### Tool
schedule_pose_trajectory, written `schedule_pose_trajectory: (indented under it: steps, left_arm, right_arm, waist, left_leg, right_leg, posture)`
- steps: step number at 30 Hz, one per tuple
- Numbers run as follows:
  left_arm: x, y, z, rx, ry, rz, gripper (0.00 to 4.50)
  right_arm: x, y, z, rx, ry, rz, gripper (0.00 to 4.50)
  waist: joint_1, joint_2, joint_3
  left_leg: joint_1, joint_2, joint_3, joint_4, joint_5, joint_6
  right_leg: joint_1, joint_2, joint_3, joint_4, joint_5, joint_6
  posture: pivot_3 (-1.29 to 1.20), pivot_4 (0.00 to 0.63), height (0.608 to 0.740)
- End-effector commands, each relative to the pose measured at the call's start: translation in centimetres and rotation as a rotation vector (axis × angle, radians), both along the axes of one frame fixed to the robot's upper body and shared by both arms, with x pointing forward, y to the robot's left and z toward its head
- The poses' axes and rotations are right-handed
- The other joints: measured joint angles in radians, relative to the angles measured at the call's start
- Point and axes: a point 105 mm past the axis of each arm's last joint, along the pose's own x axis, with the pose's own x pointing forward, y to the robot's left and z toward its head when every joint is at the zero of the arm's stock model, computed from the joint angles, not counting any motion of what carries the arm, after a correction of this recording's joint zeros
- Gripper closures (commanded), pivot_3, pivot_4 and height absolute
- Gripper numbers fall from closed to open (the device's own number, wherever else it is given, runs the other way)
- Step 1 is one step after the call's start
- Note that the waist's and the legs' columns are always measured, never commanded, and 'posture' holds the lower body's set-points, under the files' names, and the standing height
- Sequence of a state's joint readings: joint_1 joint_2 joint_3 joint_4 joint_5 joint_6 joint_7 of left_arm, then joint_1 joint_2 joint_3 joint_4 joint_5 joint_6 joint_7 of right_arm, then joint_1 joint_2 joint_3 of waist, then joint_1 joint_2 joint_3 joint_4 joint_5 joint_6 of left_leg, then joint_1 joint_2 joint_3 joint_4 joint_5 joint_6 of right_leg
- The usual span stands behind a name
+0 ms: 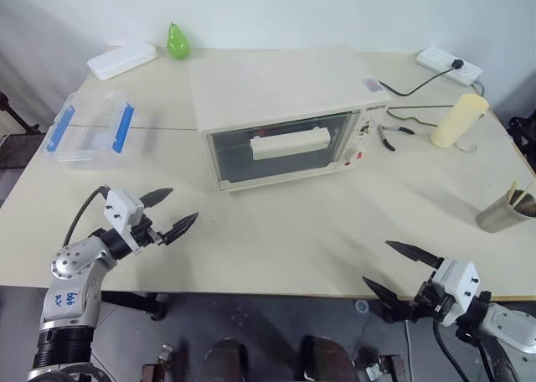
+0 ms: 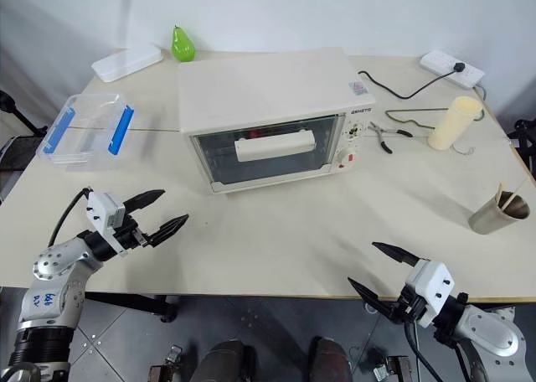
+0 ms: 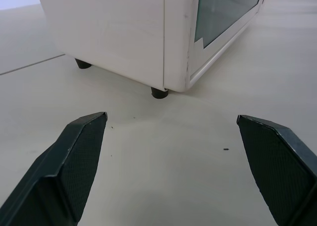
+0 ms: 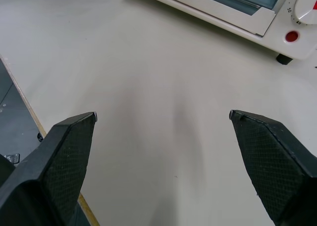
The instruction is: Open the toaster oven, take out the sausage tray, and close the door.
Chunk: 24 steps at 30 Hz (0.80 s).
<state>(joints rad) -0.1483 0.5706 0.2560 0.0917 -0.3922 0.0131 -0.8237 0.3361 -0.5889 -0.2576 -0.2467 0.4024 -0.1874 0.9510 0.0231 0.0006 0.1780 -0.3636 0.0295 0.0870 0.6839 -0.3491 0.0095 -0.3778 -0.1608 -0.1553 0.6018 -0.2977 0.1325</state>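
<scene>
- Nearest to us, low in the frame, are our two claws. The right claw [image 1: 402,269] hangs at the lower right over the front edge of the tabletop [image 1: 293,231], fingers wide apart and holding nothing.
- The left claw [image 1: 165,212] sits at the lower left, a little further in, also spread wide and empty, aimed toward the oven's near corner.
- Past the claws, in the middle of the frame, stands the toaster oven [image 1: 276,89]. Its door [image 1: 280,150] is shut, and the bar handle [image 1: 290,141] lies across the glass.
- The sausage tray must be inside. Through the glass we cannot make it out clearly.
- We judge the step in hand to be the reach for the handle; nothing of the task is done yet.
- To do it well, we would bring one claw up to the handle's middle, close squarely on the bar, then pull out and downward along the door's arc, without dragging the oven forward.
- The other claw should stay clear of the door's swing.
- Further back lie a clear box [image 1: 89,126] with blue clips at the upper left, a green pear [image 1: 177,42], and a power strip [image 1: 449,64] at the upper right.
</scene>
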Motion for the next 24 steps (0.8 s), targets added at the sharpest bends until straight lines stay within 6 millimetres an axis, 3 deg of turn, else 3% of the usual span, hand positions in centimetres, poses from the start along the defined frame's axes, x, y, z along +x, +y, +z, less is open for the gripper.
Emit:
schedule_pose_trajectory:
  steps: [1,5,8,10,17,24]
  left_arm:
    - [-0.1,0.1,1.1,0.034,-0.05,-0.003,0.04]
    - [-0.5,0.5,2.2,0.001,-0.083,-0.002,0.04]
    - [-3.4,0.9,4.8,-0.181,-0.035,-0.181,0.04]
    - [-4.9,1.1,5.9,-0.205,0.022,-0.236,0.04]
    - [-5.9,0.8,6.6,-0.167,0.048,-0.243,0.04]
    - [-6.1,0.1,6.3,-0.182,0.06,-0.239,0.04]
  right_arm:
    - [0.1,0.3,0.9,0.012,-0.022,0.028,0.0]
    - [1.6,1.6,2.8,0.134,-0.014,0.056,0.0]
    - [4.3,2.7,5.8,0.244,-0.034,0.098,0.0]
    - [6.5,3.4,7.7,0.296,-0.056,0.136,0.0]
    - [10.0,6.1,10.3,0.338,-0.078,0.272,0.0]
    - [11.5,8.9,11.6,0.348,-0.095,0.367,0.0]
  waist:
    - [0.0,0.0,0.0]
    - [0.0,0.0,0.0]
    - [-0.02,-0.002,0.001]
    - [-0.031,-0.002,0.001]
    - [-0.016,0.002,0.003]
    - [-0.028,0.002,0.003]
  left_leg:
    - [0.0,0.0,0.0,0.0,0.0,0.0]
    - [0.0,0.0,0.0,0.0,0.0,0.0]
    - [0.002,0.002,-0.003,0.0,0.0,0.0]
    - [0.005,0.003,-0.003,0.0,-0.001,-0.001]
    - [0.004,0.001,-0.006,-0.001,-0.002,-0.001]
    - [0.004,0.001,-0.005,-0.001,-0.002,-0.001]
  right_leg:
    - [0.0,0.0,0.0,0.0,0.0,0.0]
    - [0.0,0.0,0.0,0.0,0.0,0.0]
    - [0.0,0.0,0.001,0.0,0.0,0.0]
    - [-0.001,0.0,0.002,0.003,0.0,-0.001]
    - [0.0,-0.001,0.0,0.005,-0.001,-0.002]
    - [-0.001,-0.001,-0.001,0.005,-0.001,-0.002]
  posture:
    - [0.0,0.15,0.74]
    - [0.0,0.15,0.74]
    - [0.0,0.15,0.74]
    - [0.0,0.15,0.74]
    - [0.0,0.15,0.74]
    - [0.0,0.15,0.74]
